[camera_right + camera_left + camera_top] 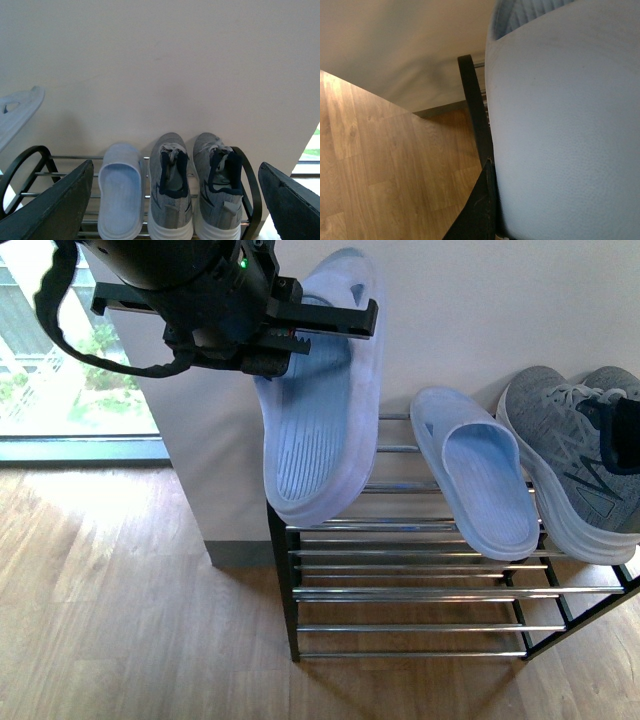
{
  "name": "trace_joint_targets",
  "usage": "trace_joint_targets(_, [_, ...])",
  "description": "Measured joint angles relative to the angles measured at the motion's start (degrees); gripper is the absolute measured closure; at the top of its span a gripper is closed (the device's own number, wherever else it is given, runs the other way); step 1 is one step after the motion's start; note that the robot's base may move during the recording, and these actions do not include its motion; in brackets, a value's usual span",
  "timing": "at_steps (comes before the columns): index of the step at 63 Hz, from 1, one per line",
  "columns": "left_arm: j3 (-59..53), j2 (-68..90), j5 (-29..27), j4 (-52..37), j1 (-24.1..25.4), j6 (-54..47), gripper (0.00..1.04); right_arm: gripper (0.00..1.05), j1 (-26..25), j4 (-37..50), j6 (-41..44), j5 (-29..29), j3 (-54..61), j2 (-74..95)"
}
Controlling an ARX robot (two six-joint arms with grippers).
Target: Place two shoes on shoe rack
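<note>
A cream wall (480, 310) backs the shoe rack (420, 595) on wood flooring (120, 580). The left gripper (335, 320) is clamped on a pale blue slide (320, 410), hanging sole-out at the rack's nine o'clock end. Its mate (478, 475) and two grey sneakers (192, 192) sit on top. The right gripper's (175, 200) jaws are spread wide, empty.

A pale wall (480, 310) meets a wood-plank floor (120, 600), with a window (50, 360) showing greenery at the far left.

Rack (420, 592) (slide (478, 478), sneakers (192, 187))
</note>
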State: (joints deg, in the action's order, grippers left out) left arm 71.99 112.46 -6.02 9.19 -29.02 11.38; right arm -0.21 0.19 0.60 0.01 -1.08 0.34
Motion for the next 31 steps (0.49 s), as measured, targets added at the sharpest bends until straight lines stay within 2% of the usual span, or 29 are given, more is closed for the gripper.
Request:
trace_joint_targets(15, [2.8, 8.0, 1.0, -0.6, 2.2, 1.1, 1.03, 0.09, 0.0, 0.0, 0.0, 0.0, 0.0, 0.0])
trace_joint_targets(31, [7.1, 11.3, 4.9, 0.0, 1.6, 0.2, 1.03, 0.09, 0.0, 0.0, 0.0, 0.0, 0.0, 0.0])
